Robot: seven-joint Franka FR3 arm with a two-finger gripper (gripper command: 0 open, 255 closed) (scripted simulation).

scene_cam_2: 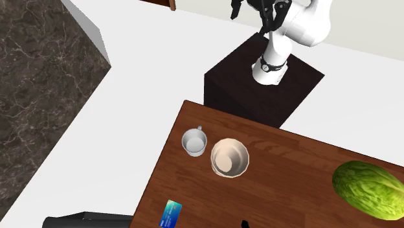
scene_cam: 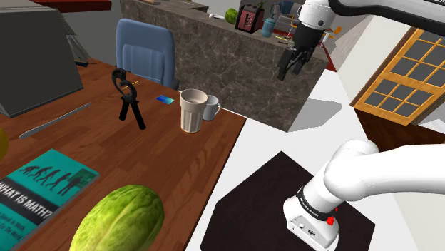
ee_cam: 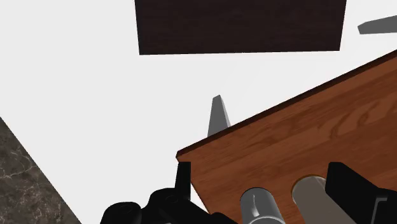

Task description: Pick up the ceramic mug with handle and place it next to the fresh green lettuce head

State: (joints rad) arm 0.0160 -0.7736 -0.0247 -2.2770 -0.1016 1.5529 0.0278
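Your end effector (scene_cam: pixel 291 70) hangs high up, well clear of the wooden counter (scene_cam: pixel 85 142). Its fingers (ee_cam: pixel 347 184) are spread wide and grip nothing. The white mug (scene_cam: pixel 211 108) stands upright well below the end effector, just beside a taller beige cup (scene_cam: pixel 192 110). The green lettuce head (scene_cam: pixel 118 221) lies much farther from the end effector, beyond both.

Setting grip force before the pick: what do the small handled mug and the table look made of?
Mug: plain white, smooth, possibly ceramic, though the look leaves it open. Table: brown wood, by its visible grain, satin finish.
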